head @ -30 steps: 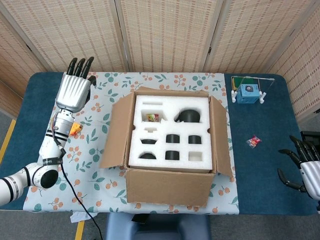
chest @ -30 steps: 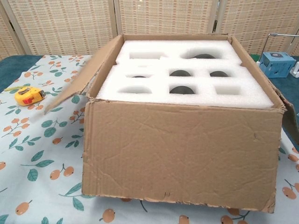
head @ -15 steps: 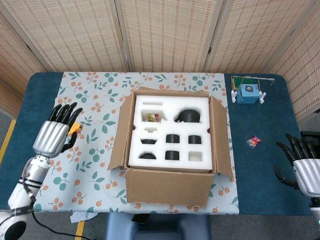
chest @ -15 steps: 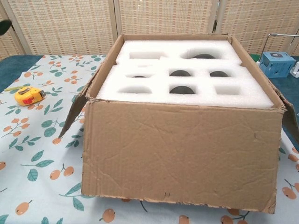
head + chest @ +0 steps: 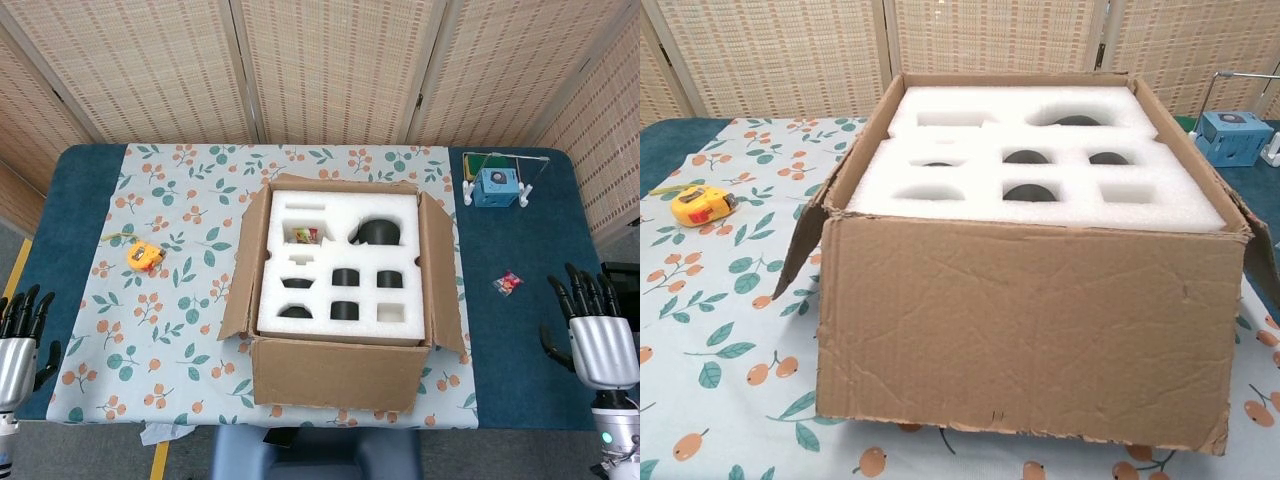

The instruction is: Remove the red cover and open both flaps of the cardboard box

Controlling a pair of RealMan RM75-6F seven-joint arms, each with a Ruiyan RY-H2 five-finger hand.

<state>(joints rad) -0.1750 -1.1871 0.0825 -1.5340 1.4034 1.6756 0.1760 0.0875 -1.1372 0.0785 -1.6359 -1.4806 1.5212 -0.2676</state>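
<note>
— How are the fingers of the left hand?

— They are straight and a little apart, and they hold nothing. The hand is at the lower left corner of the head view, at the near edge of the desk. On the right hand it is the same: the fingers are spread and empty, at the lower right corner. The chest view shows no hand.

— Where is the cardboard box from there?

— It stands in the middle of the desk, between the two hands and well apart from both. It sits on the flowered cloth. Its left flap is open and leans outward to the left; the right flap is open too and leans to the right. Inside, the white foam insert fills the box to the top.

— How many things do you count?

— One box and one foam insert. The insert has several cut-out pockets; six of them show something dark and round, and one pocket holds a small colourful packet. On the cloth, left of the box, lies one yellow tape measure. On the blue part at the right there is one small wrapped candy, nearer to the right hand than the box, and one blue cube in a white wire stand at the far right corner. I see no red cover in either view.
</note>
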